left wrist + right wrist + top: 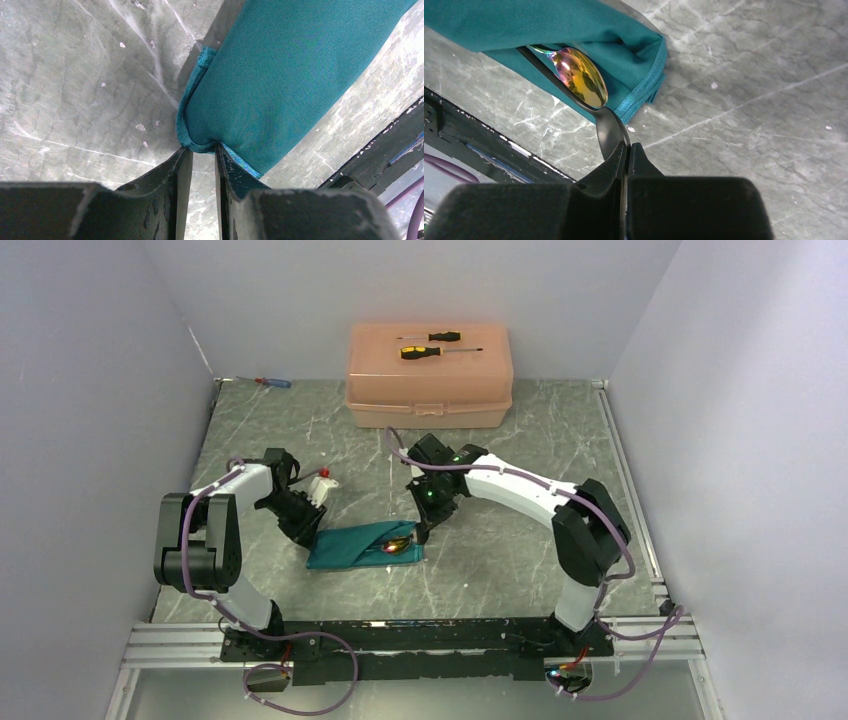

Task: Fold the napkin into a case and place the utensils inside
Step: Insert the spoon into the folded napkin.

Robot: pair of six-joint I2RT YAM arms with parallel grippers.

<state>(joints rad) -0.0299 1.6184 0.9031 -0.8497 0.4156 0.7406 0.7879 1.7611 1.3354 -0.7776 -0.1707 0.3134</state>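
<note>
Top cam mostly gives the layout: the teal case (360, 546) lies flat on the counter (520, 560), around 7 o'clock from the middle, long axis running 9 to 3. The left pincer (308, 537) is at its 9 o'clock end and the right pincer (424, 532) at its 3 o'clock end. The peach box (430, 380) sits at 12 with two screwdrivers (418, 352) on the lid. You can't read either grip from up there tbh

Wrist cams fill that in. The right one shows the right pincer (628, 147) clamped shut on the bowl of the black spoon (610, 131). The handle runs into the case (574, 25), and an iridescent utensil (579, 75) is tucked in beside it. The left one shows the left pincer (200, 152) with jaws a narrow gap apart and the hemmed end of the case (280, 75) right at the tips. Can't tell if it's actually pinching cloth

Poses: left arm (235, 490) has its elbow bent high at 9, forearm angled down toward the case. Right arm (515, 488) has its elbow up at 3, forearm stretched toward 9, wrist tipped down
</note>
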